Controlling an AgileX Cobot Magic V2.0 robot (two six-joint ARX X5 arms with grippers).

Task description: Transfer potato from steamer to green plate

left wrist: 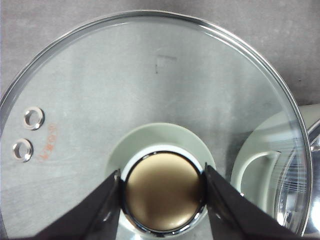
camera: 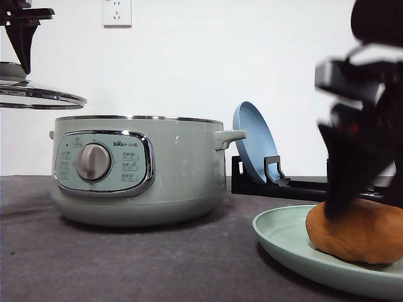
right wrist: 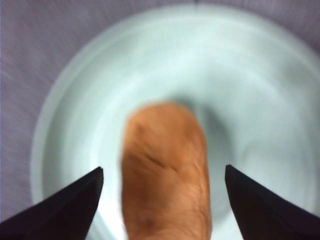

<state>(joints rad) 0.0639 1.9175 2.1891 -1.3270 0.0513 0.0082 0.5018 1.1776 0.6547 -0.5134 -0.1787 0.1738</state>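
Note:
The orange-brown potato (camera: 357, 231) lies on the pale green plate (camera: 283, 242) at the front right of the table. My right gripper (right wrist: 162, 187) hangs just above it, open, its dark fingers (camera: 345, 170) spread well clear on both sides of the potato (right wrist: 165, 175) over the plate (right wrist: 250, 75). The sage-green steamer (camera: 141, 170) stands lidless at centre left. High at the far left, my left gripper (left wrist: 162, 192) is shut on the knob (left wrist: 162, 190) of the glass lid (camera: 38, 95), held level to the left of the steamer.
A blue plate (camera: 253, 139) leans upright in a black rack (camera: 277, 182) behind the steamer's right handle. A wall outlet (camera: 117, 12) sits on the white wall. The dark tabletop (camera: 157, 264) stretches in front of the steamer.

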